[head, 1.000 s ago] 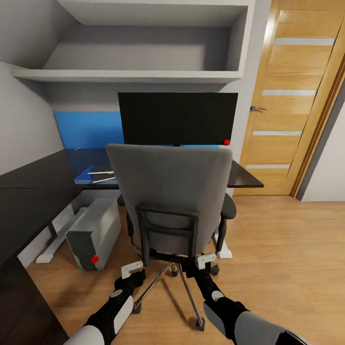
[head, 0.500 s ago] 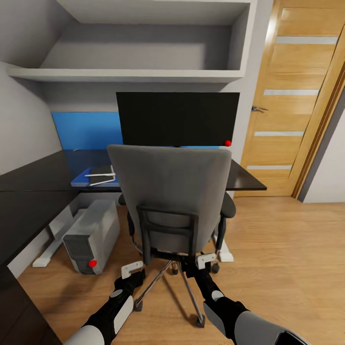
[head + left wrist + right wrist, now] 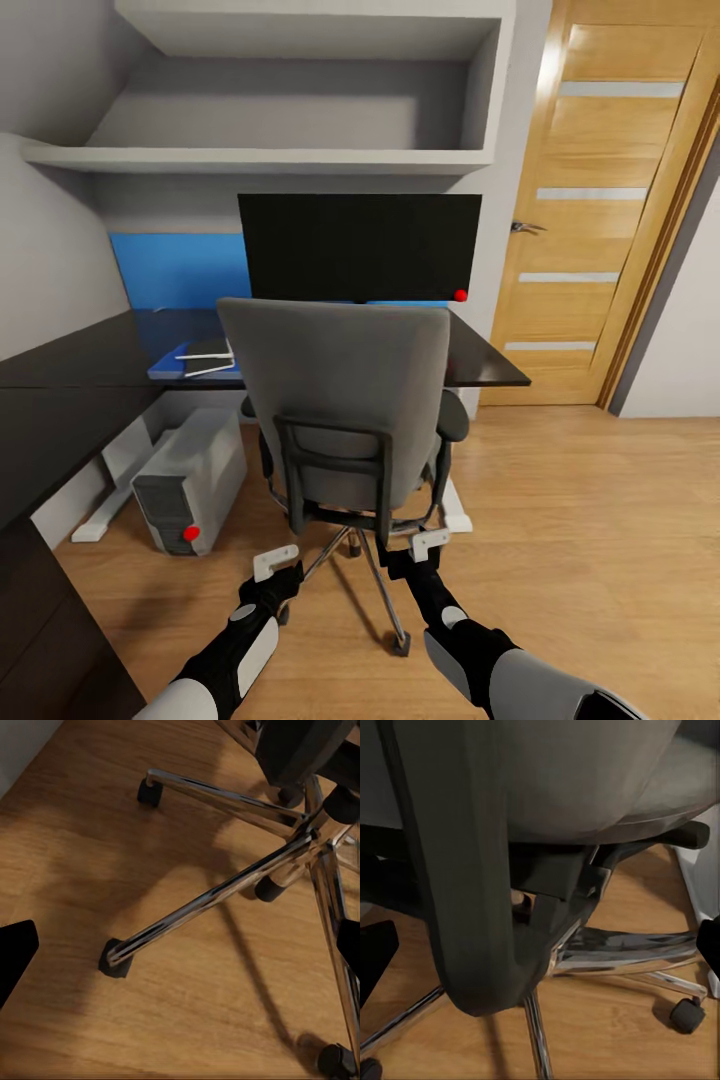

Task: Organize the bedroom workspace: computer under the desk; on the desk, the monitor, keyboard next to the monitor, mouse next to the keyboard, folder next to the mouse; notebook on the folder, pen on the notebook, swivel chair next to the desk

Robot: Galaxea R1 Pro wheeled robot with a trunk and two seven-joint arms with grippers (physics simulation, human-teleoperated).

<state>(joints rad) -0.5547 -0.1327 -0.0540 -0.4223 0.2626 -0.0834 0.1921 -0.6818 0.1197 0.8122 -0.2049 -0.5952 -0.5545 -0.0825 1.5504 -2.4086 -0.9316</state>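
The swivel chair (image 3: 335,400) faces the desk (image 3: 80,390) as we back away from it, left gripper (image 3: 277,563) and right gripper (image 3: 430,545) both spread and empty; next, keep backing away

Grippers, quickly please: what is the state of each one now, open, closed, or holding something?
Left gripper: open, holding nothing.
Right gripper: open, holding nothing, close behind the swivel chair.

Two black and white robot arms

Each arm had shiny white covers, black joints, and a small white block on its end.
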